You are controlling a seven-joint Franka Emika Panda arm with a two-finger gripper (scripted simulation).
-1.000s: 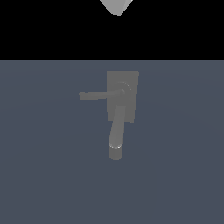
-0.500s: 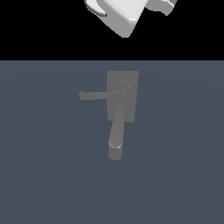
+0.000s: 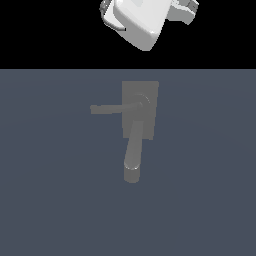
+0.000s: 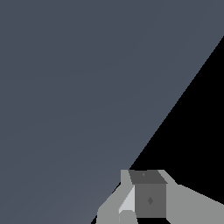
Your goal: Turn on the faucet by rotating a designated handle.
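Task barely begun, by the look of it. The faucet (image 3: 140, 110) sits on the dark floor (image 3: 210, 200), base plate flat, thick spout running toward the viewer, and nothing touches it. The handle (image 3: 107, 109) is a thin bar sticking out from the hub toward the exterior view's left, roughly level across the frame, so judging by that it has not been turned. The arm (image 3: 140, 20) is only partly in frame at the top edge of the exterior view, white housing well apart from the faucet and off past the far edge of the floor. The gripper (image 4: 142, 205) shows in the wrist view as grey blocky parts at the frame edge; cannot tell whether the jaws are spread or pressed together, and nothing looks pinched. Wrist view shows bare floor and black background, no faucet. Left to do, as I judge it: bring the gripper to the handle, make contact with the bar, then rotate it about the hub.
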